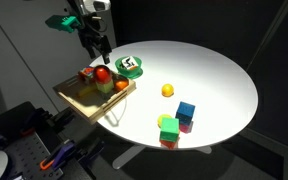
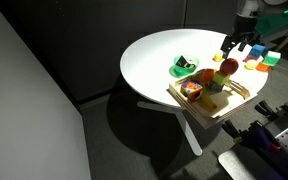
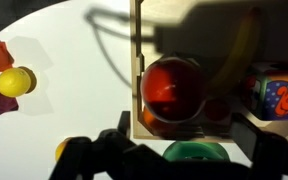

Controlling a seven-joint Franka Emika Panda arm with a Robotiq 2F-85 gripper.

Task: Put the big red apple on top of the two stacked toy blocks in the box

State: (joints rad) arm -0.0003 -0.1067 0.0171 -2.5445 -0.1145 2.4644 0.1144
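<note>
The bench [image 1: 214,70] is round and white. The box [image 1: 72,97] sits at its edge, at 9 o'clock in an exterior view. The big red apple [image 1: 102,72] is inside the box, up high near the back rim. In the wrist view the apple [image 3: 172,85] fills the middle, and something red-orange peeks out under it at 7 o'clock. That looks like the orange fruit [image 3: 151,122], but only a small bit shows.

The tool [image 1: 101,50] hangs just above the apple, at 12 o'clock from it, and does not touch it. In the wrist view its dark fingers [image 3: 89,153] stand far apart at the bottom, so the tool [image 3: 174,152] is spread wide and holds nothing. In an exterior view the tool [image 2: 234,46] is also right over the apple [image 2: 229,67].

A green and white dish [image 1: 131,66] rests on the bench just beside the box, at 3 o'clock from the apple. A yellow ball [image 1: 167,90] lies near the middle of the bench. A blue cube [image 1: 186,110], a green cube [image 1: 168,130] and a pink cube [image 1: 185,126] sit close together at 5 o'clock, well apart from the box.
</note>
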